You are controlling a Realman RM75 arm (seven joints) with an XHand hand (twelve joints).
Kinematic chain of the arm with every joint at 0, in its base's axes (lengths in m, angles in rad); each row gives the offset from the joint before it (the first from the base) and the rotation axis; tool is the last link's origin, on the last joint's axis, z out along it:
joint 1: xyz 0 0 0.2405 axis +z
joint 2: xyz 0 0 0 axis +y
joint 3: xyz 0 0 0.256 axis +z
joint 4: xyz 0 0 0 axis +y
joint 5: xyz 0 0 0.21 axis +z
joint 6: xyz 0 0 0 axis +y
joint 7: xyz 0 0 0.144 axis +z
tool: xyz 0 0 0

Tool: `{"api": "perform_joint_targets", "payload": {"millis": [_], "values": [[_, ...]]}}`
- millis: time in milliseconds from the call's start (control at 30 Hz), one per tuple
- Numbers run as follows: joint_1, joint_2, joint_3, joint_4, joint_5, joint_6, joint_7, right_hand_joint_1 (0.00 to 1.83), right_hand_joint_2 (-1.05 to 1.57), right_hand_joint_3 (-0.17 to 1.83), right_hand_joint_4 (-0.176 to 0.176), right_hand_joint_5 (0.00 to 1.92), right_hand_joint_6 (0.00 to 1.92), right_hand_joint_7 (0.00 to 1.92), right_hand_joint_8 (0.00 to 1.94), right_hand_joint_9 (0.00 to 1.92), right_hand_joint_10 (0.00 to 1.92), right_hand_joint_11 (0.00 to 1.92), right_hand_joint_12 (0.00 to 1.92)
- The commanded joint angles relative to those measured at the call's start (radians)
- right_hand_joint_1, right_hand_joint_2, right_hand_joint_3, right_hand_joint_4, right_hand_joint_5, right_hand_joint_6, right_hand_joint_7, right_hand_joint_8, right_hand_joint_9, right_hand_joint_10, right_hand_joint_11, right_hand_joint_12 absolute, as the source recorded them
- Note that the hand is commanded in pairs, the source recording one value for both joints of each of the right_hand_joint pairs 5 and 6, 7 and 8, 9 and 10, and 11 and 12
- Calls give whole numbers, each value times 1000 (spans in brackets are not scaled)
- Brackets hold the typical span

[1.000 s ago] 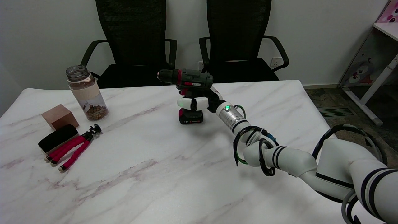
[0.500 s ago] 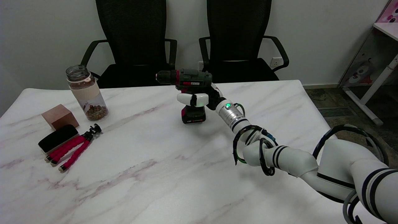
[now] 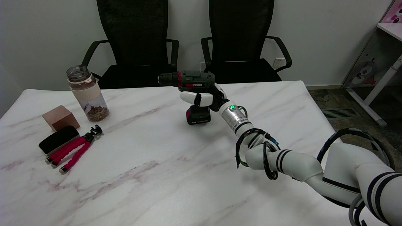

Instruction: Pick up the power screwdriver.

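Note:
The power screwdriver (image 3: 190, 79) is dark green and black with a red collar behind its chuck, which points left. Its black and red battery base (image 3: 198, 116) hangs a little above the marble table (image 3: 150, 163), tilted slightly. My right hand (image 3: 204, 98) grips the handle between body and battery, its white fingers wrapped around the front. The handle itself is mostly hidden by the fingers. The arm reaches in from the lower right.
At the left stand a clear jar (image 3: 88, 94) with brown bits inside, a brown block (image 3: 60, 117), a black case (image 3: 58, 139) and a small red-legged tripod (image 3: 74, 149). Two black office chairs (image 3: 138, 47) sit behind the table's far edge.
My right hand has lifted the screwdriver slightly and carried it a little to the right; the battery base has come off the table and tilted.

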Motion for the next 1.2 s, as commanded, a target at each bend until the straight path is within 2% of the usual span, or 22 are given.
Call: {"api": "perform_joint_targets", "payload": {"millis": [33, 267, 433, 567, 867, 933, 1033, 1200], "values": [[-18, 4, 0, 2, 47, -2, 18, 1142, 81, 961, 176, 694, 694, 694, 694, 818, 818, 657, 657], [-25, 1, 0, 8, 47, -21, 18, 1135, 99, 988, 176, 702, 702, 702, 702, 821, 821, 672, 672], [-30, -5, 1, 11, 56, -33, 18, 1101, 103, 945, 176, 703, 703, 703, 703, 770, 770, 541, 541], [-42, -11, -5, 12, 107, -29, 18, 1069, 27, 986, 176, 679, 679, 679, 679, 704, 704, 455, 455], [-50, -10, 0, 2, 125, -21, 18, 1057, -10, 989, 176, 664, 664, 664, 664, 666, 666, 415, 415], [-49, -11, 0, 0, 125, -21, 18, 1061, -16, 992, 176, 662, 662, 662, 662, 677, 677, 459, 459], [-45, -11, -2, -6, 125, -21, 18, 1071, -22, 1048, 176, 666, 666, 666, 666, 738, 738, 646, 646], [-43, -11, 0, -8, 127, -28, 29, 1082, -18, 1118, 176, 673, 673, 673, 673, 824, 824, 753, 753]]}}
